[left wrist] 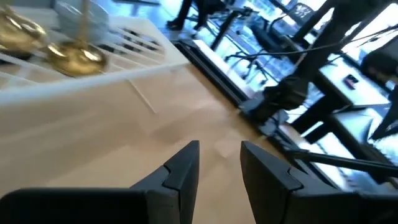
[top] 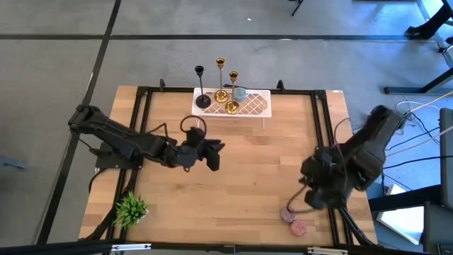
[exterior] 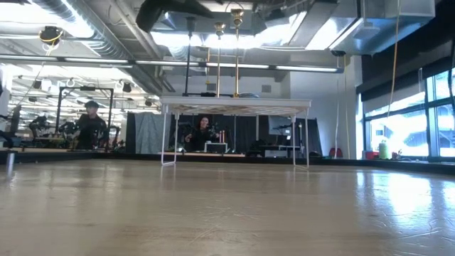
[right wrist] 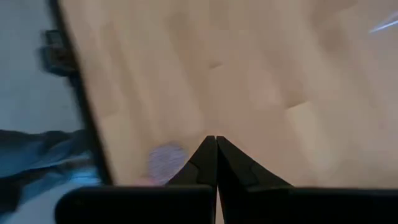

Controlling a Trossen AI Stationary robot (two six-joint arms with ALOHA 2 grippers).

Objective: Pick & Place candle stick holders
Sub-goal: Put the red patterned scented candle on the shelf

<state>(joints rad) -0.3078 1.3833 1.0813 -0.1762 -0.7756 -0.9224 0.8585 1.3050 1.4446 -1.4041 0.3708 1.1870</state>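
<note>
— Candle stick holders (top: 219, 88): who holds them?
— Neither. Left gripper (top: 212, 154), centre frame, fingers apart, empty; right gripper (top: 309, 200), lower right, pressed together. Holders stand on the white rack (top: 258, 106), upper centre.
— Handling?
— Probably rigid, top-heavy, slippery; pinch the stem.

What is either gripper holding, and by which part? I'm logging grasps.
Nothing is held. The left gripper is open and empty over the table; the right gripper is shut on nothing. All three holders stand on the white rack.

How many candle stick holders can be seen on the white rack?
3: black holder at the white rack's left, two gold holders beside it, mid-rack. None looks hidden.
</note>
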